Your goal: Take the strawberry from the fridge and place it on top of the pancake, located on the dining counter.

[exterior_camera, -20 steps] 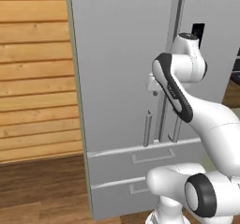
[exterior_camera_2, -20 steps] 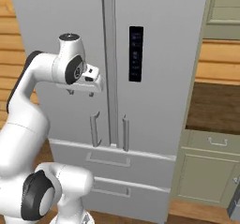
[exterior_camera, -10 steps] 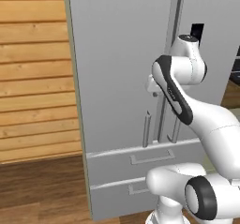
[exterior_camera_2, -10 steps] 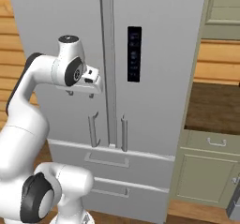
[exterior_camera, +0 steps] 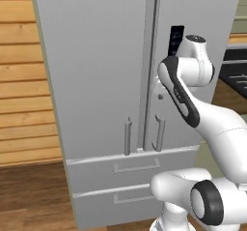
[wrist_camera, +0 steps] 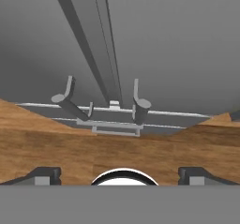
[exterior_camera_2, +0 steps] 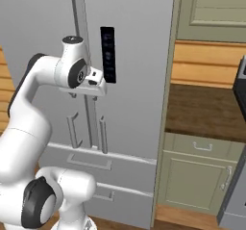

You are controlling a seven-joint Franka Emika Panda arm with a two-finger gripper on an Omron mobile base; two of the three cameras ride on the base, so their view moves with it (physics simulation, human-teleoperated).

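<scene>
Since both doors of the fridge (exterior_camera: 96, 56) stand shut, must take the strawberry to lie somewhere behind them, a judgement and no sighting. Nothing done yet, by the look of it: no door opened, no berry fetched, no trip made to the pancake on the dining counter. Around the centre seam, lower middle of the left base view, two vertical bar handles, the left handle (exterior_camera: 128, 137) and the right handle (exterior_camera: 160, 133), with two drawers (exterior_camera: 135, 166) beneath. Above them, right of centre, the gripper (exterior_camera: 158, 87) held close to the right door and apart from both handles; in the hand view looking down the seam at them, fingertips (wrist_camera: 44, 174) spread wide, jaws released and holding nothing. Further out: a dark control panel (exterior_camera_2: 107, 55) beside the hand, a plank wall (exterior_camera: 24, 80) at far left, and a dark worktop (exterior_camera_2: 206, 111) at right. Left to do — everything, starting with a handle.
</scene>
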